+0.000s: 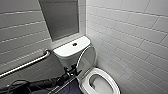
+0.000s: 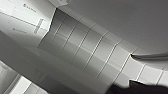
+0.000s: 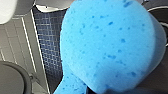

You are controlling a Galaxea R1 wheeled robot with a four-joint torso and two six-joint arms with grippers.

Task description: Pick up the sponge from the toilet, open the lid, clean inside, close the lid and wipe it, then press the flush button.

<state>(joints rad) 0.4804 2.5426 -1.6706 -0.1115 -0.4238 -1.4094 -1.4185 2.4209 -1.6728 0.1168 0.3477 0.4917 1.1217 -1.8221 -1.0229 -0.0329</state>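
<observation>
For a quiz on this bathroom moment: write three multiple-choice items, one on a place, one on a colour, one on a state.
1. Where on the tank is the flush button? A its flat top; B its front; C its side.
2. What colour is the sponge? A yellow; B blue; C pink.
3. How does the lid stand? A shut flat; B raised, leaning toward the tank; C taken off.

Key: A, the dark round button sits in the tank's white top. B, the right wrist view shows it bright blue. B, the lid stands up and the bowl lies open below it.
</observation>
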